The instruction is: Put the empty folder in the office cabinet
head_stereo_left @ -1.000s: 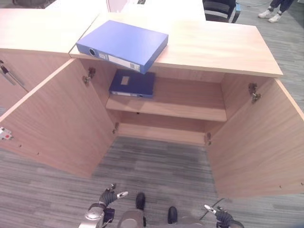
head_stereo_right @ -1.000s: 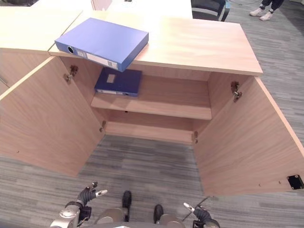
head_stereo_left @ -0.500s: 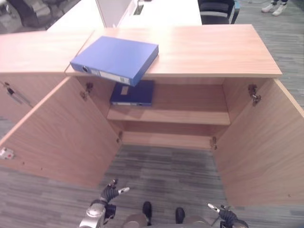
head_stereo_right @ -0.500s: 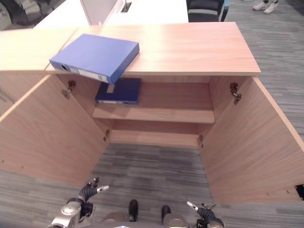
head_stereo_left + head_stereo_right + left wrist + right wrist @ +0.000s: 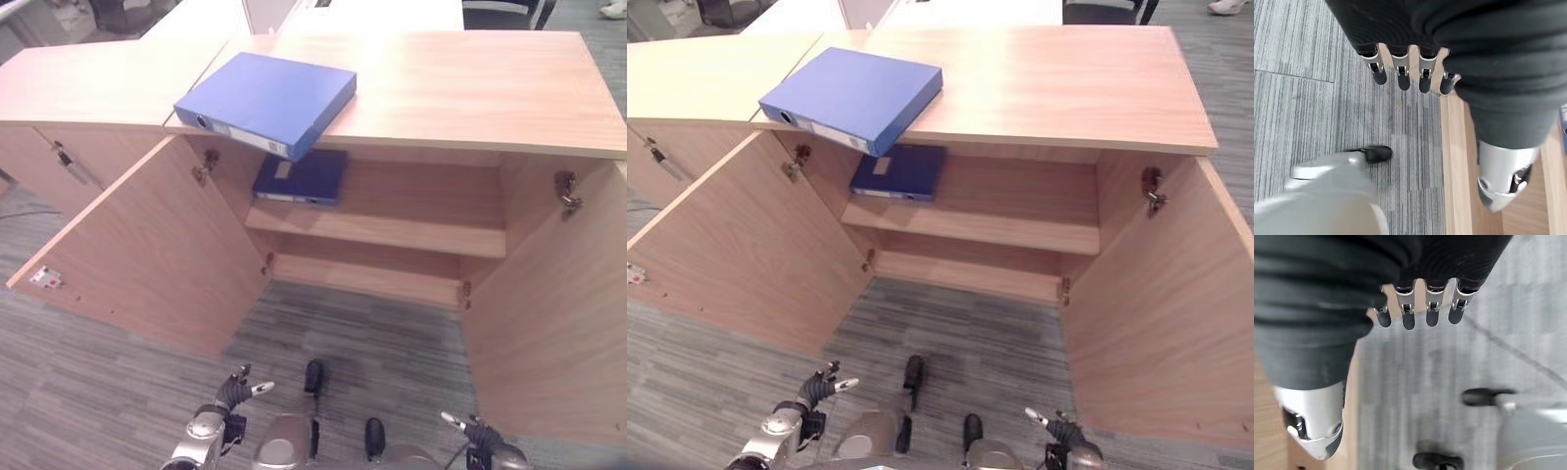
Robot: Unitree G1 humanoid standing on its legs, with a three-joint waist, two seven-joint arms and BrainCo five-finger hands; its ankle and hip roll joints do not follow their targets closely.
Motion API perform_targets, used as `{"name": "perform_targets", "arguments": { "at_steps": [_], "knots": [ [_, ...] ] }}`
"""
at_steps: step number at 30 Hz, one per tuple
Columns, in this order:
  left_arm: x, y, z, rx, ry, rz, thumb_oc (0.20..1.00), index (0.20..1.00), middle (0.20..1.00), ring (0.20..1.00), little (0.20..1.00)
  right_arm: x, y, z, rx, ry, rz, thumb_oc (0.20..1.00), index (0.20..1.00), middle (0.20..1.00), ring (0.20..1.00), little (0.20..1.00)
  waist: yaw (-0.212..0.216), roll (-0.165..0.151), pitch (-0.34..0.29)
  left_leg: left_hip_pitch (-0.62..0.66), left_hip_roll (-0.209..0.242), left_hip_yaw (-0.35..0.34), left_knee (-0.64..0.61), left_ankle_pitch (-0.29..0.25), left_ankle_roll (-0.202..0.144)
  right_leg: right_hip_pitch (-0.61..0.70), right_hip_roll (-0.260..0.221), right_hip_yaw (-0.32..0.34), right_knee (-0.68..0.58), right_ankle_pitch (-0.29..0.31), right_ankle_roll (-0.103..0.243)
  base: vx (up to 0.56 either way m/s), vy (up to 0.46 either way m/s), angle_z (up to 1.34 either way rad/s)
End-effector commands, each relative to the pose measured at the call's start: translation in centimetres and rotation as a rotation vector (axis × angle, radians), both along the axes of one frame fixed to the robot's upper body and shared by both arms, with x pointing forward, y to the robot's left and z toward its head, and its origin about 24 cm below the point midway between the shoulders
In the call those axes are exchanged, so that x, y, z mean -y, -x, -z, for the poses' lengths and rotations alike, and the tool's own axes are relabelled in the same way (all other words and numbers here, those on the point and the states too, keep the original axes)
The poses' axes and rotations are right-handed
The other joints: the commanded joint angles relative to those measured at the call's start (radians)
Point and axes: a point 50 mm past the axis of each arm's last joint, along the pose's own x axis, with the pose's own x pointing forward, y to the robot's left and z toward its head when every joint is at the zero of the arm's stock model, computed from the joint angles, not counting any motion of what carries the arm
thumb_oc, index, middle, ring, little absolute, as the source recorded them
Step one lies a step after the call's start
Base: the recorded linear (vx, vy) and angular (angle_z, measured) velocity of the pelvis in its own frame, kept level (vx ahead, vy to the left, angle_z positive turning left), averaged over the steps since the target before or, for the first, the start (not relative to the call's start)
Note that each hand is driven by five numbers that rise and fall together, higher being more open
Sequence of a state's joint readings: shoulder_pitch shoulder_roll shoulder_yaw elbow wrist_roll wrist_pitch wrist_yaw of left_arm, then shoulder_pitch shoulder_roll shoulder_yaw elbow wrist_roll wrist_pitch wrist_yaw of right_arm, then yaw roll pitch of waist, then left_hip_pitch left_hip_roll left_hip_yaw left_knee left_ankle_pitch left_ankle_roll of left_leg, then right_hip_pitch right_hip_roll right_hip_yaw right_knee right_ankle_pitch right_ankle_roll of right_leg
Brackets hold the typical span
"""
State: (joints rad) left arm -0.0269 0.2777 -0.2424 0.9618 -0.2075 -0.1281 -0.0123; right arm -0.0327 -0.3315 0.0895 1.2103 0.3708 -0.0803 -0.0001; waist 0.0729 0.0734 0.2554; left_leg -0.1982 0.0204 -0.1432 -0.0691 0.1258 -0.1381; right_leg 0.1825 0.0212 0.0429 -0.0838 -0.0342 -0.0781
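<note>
A blue folder [image 5: 269, 101] overhangs the open cabinet's top [image 5: 470, 88]; another folder [image 5: 302, 177] lies on its shelf [image 5: 411, 230].

No readable text here: the blue folder [image 5: 269, 101] on the cabinet top [image 5: 470, 88] carries a white spine label, its print too small to read

The head camera's view shifts; both hands move.

The cabinet [image 5: 411, 98] and the blue folder [image 5: 266, 102] on its top now sit further right and slightly higher in the frame, and the person's shoes at upper right slide almost out.
</note>
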Motion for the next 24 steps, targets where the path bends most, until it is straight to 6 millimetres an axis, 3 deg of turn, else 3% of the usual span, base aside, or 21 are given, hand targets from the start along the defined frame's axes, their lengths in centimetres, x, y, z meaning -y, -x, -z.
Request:
{"name": "perform_targets", "arguments": {
  "at_steps": [1, 5, 9, 15, 16, 17, 18, 19, 20, 21, 24],
  "knots": [
    [-0.1, -1.1, -0.9, 0.072, -0.022, 0.027, 1.000, 1.000, 1.000, 1.000, 1.000, -0.5, 1.6, 0.5, -0.046, 0.005, -0.071, 1.000, 1.000, 1.000, 1.000, 1.000, 0.020, -0.035, -0.048, -0.087, -0.026, -0.004, 0.070, 0.063, 0.041, 0.060, -0.017, 0.076, 0.061, -0.131, 0.107, 0.28, 0.113, -0.50],
    [-0.2, -0.7, -0.6, 0.053, -0.031, 0.031, 1.000, 1.000, 1.000, 1.000, 1.000, -1.0, 1.9, 0.8, -0.063, -0.007, -0.082, 1.000, 1.000, 1.000, 1.000, 1.000, 0.022, -0.046, -0.069, -0.046, -0.015, 0.010, 0.065, 0.076, 0.047, 0.077, -0.036, 0.082, 0.058, -0.147, 0.118, 0.23, 0.136, -0.46],
    [-0.9, -0.8, -0.8, 0.059, -0.047, 0.025, 1.000, 1.000, 1.000, 1.000, 1.000, -1.8, 1.7, 1.0, -0.070, -0.022, -0.100, 1.000, 1.000, 1.000, 1.000, 1.000, 0.035, -0.089, -0.103, -0.041, -0.026, 0.074, 0.087, 0.029, 0.083, 0.052, -0.106, 0.089, 0.088, -0.130, 0.177, 0.20, 0.182, -0.18],
    [-1.1, -2.3, -1.8, 0.109, -0.055, 0.046, 1.000, 1.000, 1.000, 1.000, 1.000, -2.1, 0.6, 0.8, -0.038, -0.032, -0.091, 1.000, 1.000, 1.000, 1.000, 1.000, 0.038, -0.110, -0.106, -0.048, -0.035, 0.116, 0.121, -0.030, 0.114, -0.021, -0.135, 0.072, 0.204, -0.081, 0.227, 0.10, 0.152, -0.21],
    [-1.3, -2.5, -2.0, 0.119, -0.061, 0.046, 1.000, 1.000, 1.000, 1.000, 1.000, -2.3, 0.2, 0.8, -0.029, -0.035, -0.094, 1.000, 1.000, 1.000, 1.000, 1.000, 0.038, -0.111, -0.099, -0.040, -0.033, 0.125, 0.123, -0.043, 0.121, -0.048, -0.134, 0.058, 0.261, -0.045, 0.240, 0.06, 0.124, -0.11],
    [-1.8, -3.1, -2.5, 0.143, -0.070, 0.039, 1.000, 1.000, 1.000, 1.000, 1.000, -2.5, -0.6, 0.6, -0.004, -0.038, -0.101, 1.000, 1.000, 1.000, 1.000, 1.000, 0.028, -0.102, -0.078, -0.016, -0.017, 0.139, 0.119, -0.057, 0.131, -0.115, -0.125, 0.009, 0.396, 0.028, 0.269, 0.06, 0.124, -0.14],
    [-1.8, -3.1, -2.5, 0.143, -0.070, 0.039, 1.000, 1.000, 1.000, 1.000, 1.000, -2.5, -0.6, 0.5, -0.004, -0.038, -0.102, 1.000, 1.000, 1.000, 1.000, 1.000, 0.028, -0.102, -0.078, -0.016, -0.017, 0.139, 0.120, -0.057, 0.131, -0.116, -0.125, 0.010, 0.399, 0.026, 0.270, 0.07, 0.175, -0.22],
    [-1.9, -3.3, -2.8, 0.156, -0.071, 0.036, 1.000, 1.000, 1.000, 1.000, 1.000, -2.8, -1.0, 0.5, 0.013, -0.045, -0.104, 1.000, 1.000, 1.000, 1.000, 1.000, 0.016, -0.083, -0.059, 0.013, -0.002, 0.140, 0.112, -0.067, 0.142, -0.171, -0.111, -0.032, 0.498, 0.054, 0.285, 0.03, 0.101, -0.28],
    [-1.9, -3.3, -2.8, 0.156, -0.071, 0.035, 1.000, 1.000, 1.000, 1.000, 1.000, -2.8, -1.0, 0.5, 0.013, -0.045, -0.104, 1.000, 1.000, 1.000, 1.000, 1.000, 0.016, -0.083, -0.059, 0.013, -0.003, 0.140, 0.112, -0.067, 0.142, -0.172, -0.111, -0.032, 0.501, 0.053, 0.286, 0.10, 0.151, -0.20],
    [-2.1, -3.4, -2.9, 0.158, -0.075, 0.030, 1.000, 1.000, 1.000, 1.000, 1.000, -3.1, -1.1, 0.5, 0.020, -0.051, -0.108, 1.000, 1.000, 1.000, 1.000, 1.000, 0.011, -0.074, -0.048, 0.043, 0.010, 0.148, 0.102, -0.079, 0.147, -0.212, -0.142, -0.096, 0.518, 0.062, 0.282, 0.11, 0.048, 0.02],
    [-2.5, -3.0, -2.7, 0.148, -0.086, 0.013, 1.000, 1.000, 1.000, 1.000, 1.000, -3.3, -1.1, 0.5, 0.021, -0.049, -0.123, 1.000, 1.000, 1.000, 1.000, 1.000, 0.010, -0.068, -0.040, 0.089, 0.035, 0.151, 0.082, -0.100, 0.129, -0.234, -0.210, -0.192, 0.387, 0.004, 0.244, 0.14, -0.022, -0.28]
  ]
}}
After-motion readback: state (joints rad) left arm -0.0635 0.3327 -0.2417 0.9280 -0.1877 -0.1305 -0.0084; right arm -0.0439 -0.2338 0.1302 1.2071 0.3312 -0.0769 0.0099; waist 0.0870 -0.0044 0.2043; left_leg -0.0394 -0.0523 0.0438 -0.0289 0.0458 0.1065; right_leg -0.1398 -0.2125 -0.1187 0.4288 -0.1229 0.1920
